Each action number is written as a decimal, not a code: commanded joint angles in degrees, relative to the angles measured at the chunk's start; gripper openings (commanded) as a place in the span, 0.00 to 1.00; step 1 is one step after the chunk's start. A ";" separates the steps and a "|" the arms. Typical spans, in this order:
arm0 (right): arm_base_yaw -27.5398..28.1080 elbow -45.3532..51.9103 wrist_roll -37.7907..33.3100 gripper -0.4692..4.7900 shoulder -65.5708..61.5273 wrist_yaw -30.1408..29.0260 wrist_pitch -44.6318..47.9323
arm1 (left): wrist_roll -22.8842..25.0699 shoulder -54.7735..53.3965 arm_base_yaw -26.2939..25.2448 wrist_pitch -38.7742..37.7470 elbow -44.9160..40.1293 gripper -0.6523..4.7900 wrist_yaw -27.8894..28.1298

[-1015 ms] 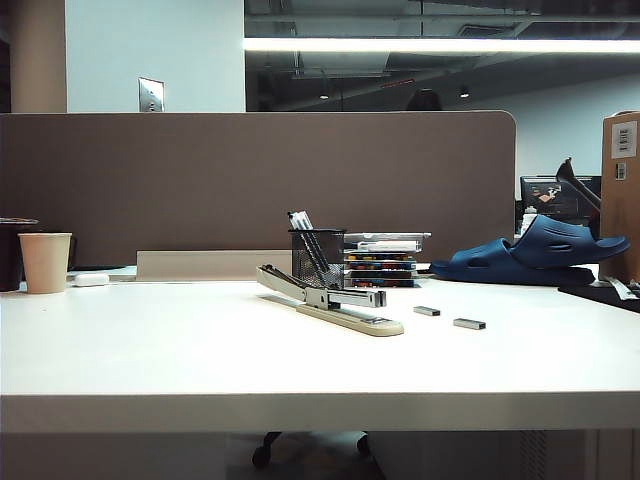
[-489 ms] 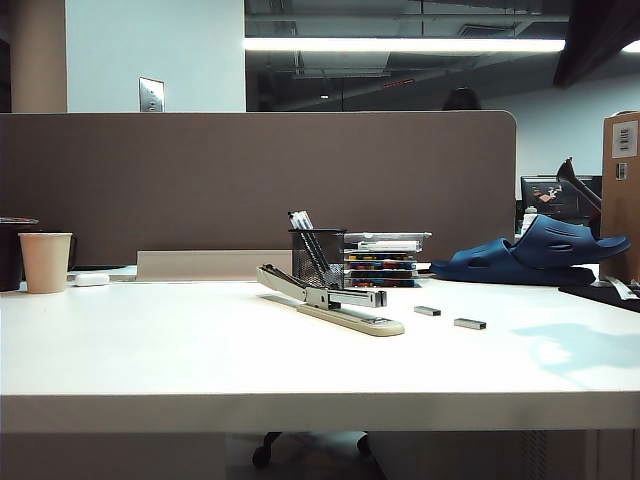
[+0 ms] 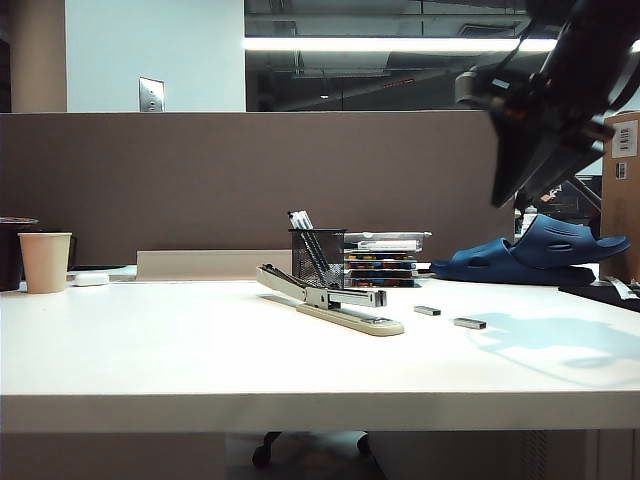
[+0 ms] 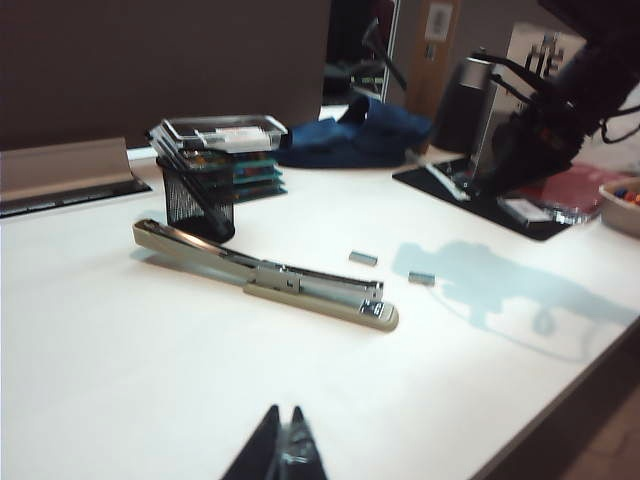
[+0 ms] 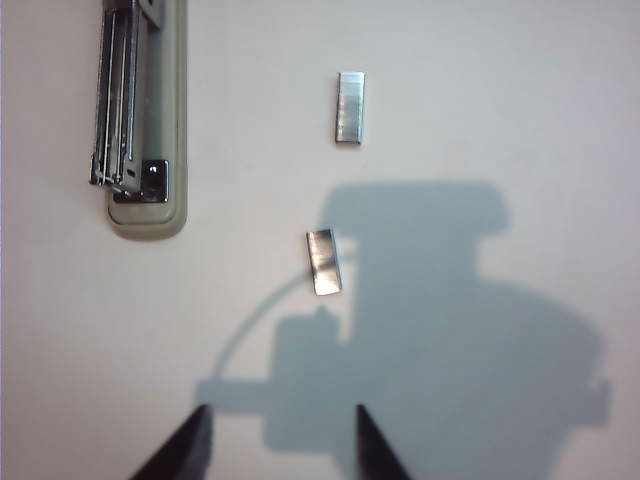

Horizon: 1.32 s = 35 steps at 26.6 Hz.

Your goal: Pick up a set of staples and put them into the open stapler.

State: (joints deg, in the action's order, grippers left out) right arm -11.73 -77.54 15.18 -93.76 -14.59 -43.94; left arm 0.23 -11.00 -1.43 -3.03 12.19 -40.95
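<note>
Exterior view: stapler [image 3: 330,300] lies open on the table [image 3: 150,350], pen cup [image 3: 317,256] right behind it; two staple strips sit beside the stapler's front end, the set of staples [image 3: 469,323] the farther one, second strip [image 3: 427,311] nearer; right gripper [image 3: 520,175] hangs high above them, nothing held. Left wrist view: left gripper [image 4: 283,450] high over the table well away from the stapler, tips together, looks clenched, empty. Right wrist view: right gripper [image 5: 280,440] partly open, released, staples just ahead of the fingers. Step judged: approach to pick; next needs descent with fingers straddling the strip, then closing
</note>
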 commanded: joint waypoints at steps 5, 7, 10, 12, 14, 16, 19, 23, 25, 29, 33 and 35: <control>-1.66 -0.42 1.01 0.57 -5.57 0.94 5.07 | 5.40 -7.61 0.04 1.64 1.53 0.11 -0.22; -2.36 -0.44 1.70 0.57 -7.02 0.98 6.05 | 5.40 -7.98 0.07 2.49 1.53 0.11 -0.24; -2.91 -0.46 1.84 0.57 -9.64 3.08 8.00 | 5.38 -8.07 0.02 2.91 1.53 0.11 -0.22; -2.91 -0.48 1.92 0.57 -10.58 3.82 8.50 | 5.38 -8.07 0.02 2.91 1.53 0.11 -0.24; -2.91 -0.50 2.99 0.57 -11.74 4.37 9.07 | 5.38 -8.07 0.02 2.91 1.53 0.11 -0.22; -2.91 -0.50 3.30 0.57 -13.16 5.57 9.77 | 5.38 -8.07 0.02 2.91 1.53 0.11 -0.22; -2.89 -0.48 3.30 0.57 -14.53 5.53 10.40 | 5.38 -8.07 0.02 2.84 1.53 0.11 -0.22; -2.91 -0.48 3.28 0.57 -14.62 5.51 10.86 | 5.38 -8.07 0.02 2.69 1.53 0.11 -0.22; -2.91 -0.48 3.26 0.57 -14.86 5.51 10.95 | 5.38 -8.07 0.02 2.69 1.53 0.11 -0.22; -3.10 -0.46 2.78 0.57 -16.17 5.57 10.97 | 5.38 -8.07 0.02 2.69 1.53 0.11 -0.22; -4.13 -0.46 2.64 0.57 -16.83 5.79 12.50 | 5.38 -8.04 0.02 2.67 1.53 0.11 -0.22; -4.48 -0.48 2.60 0.57 -17.40 5.92 13.29 | 5.38 -8.07 0.02 2.67 1.53 0.11 -0.24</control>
State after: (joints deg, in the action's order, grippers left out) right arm -16.05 -77.71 18.04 -110.96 -8.73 -31.64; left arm 5.41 -19.05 -1.39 -0.91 13.45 -40.95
